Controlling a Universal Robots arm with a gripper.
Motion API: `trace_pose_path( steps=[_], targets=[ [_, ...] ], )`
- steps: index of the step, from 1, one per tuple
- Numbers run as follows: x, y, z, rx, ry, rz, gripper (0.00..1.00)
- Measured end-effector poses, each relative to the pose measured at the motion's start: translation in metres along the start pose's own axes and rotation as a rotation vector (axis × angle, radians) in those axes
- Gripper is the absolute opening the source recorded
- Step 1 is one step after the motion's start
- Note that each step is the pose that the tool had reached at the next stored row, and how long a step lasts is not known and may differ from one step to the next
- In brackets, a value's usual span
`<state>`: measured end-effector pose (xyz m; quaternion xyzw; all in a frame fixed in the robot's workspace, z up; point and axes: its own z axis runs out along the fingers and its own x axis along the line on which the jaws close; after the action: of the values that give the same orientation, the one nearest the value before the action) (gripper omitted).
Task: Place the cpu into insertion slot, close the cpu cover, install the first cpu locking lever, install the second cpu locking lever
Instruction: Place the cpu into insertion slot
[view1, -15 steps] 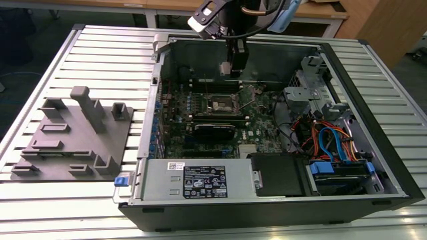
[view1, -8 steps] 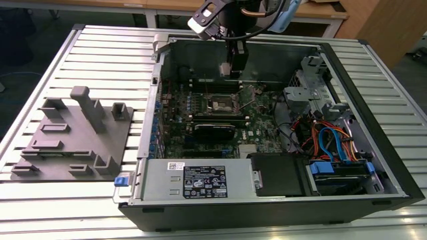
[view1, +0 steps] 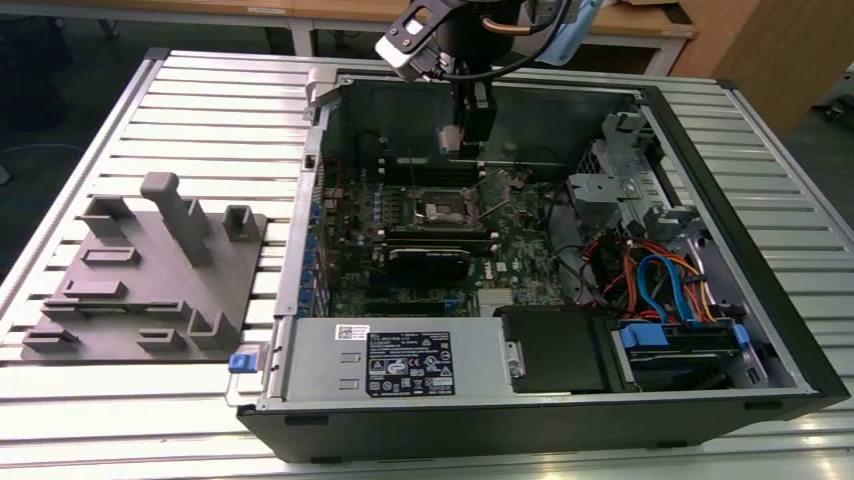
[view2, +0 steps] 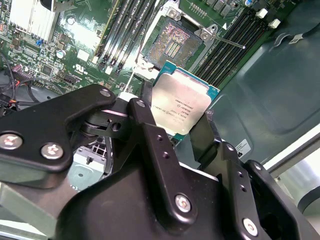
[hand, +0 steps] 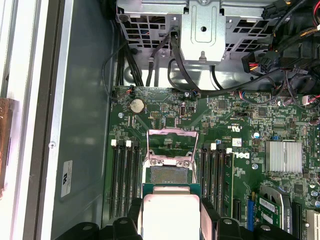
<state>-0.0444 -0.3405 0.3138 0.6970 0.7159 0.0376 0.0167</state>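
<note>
Silvery-grey cpu (view2: 182, 107) clamped by its edges in the part-open gripper (view2: 178, 114). Hangs above the insertion slot (view2: 172, 45), apart from it, not seated. Likely risks: skewed or off-centre descent bending socket contacts; slipping in the pinch. Raised cpu cover (hand: 172, 132) and a thin locking lever (view2: 227, 41) close by; memory slots (hand: 120, 175) flanking both sides, leaving little room.
</note>
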Motion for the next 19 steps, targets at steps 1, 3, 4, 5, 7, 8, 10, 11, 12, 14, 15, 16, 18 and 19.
trace_pose_path(
  steps=[1,3,4,5,7,8,10,11,12,14,15,16,18,19],
  targets=[
    [0.0,0.0,0.0,-0.0001,0.0,0.0,0.54],
    [0.0,0.0,0.0,-0.0001,0.0,0.0,0.54],
    [0.0,0.0,0.0001,-0.0001,0.0001,0.0,0.54],
    [0.0001,0.0,0.0003,-0.0001,0.0,0.0,0.54],
    [0.0,-0.0001,0.0011,-0.0001,0.0001,0.0,0.54],
    [0.0,-0.0001,0.0017,-0.0001,0.0001,0.0,0.54],
    [-0.0001,-0.0002,0.003,-0.0001,0.0,0.0,0.54],
    [-0.0001,-0.0003,0.0036,-0.0001,0.0001,0.0,0.54],
    [-0.0001,-0.0003,0.0042,-0.0001,0.0,0.0,0.54],
    [-0.0001,-0.0004,0.0053,0.0,-0.0001,0.0,0.54],
    [-0.0002,-0.0005,0.0059,0.0,0.0,0.0,0.54],
    [-0.0002,-0.0005,0.0063,0.0001,-0.0001,0.0,0.54],
    [-0.0002,-0.0005,0.0069,0.0001,-0.0002,0.0,0.54],
    [-0.0002,-0.0005,0.0071,0.0,-0.0001,0.0,0.54]
  ],
)
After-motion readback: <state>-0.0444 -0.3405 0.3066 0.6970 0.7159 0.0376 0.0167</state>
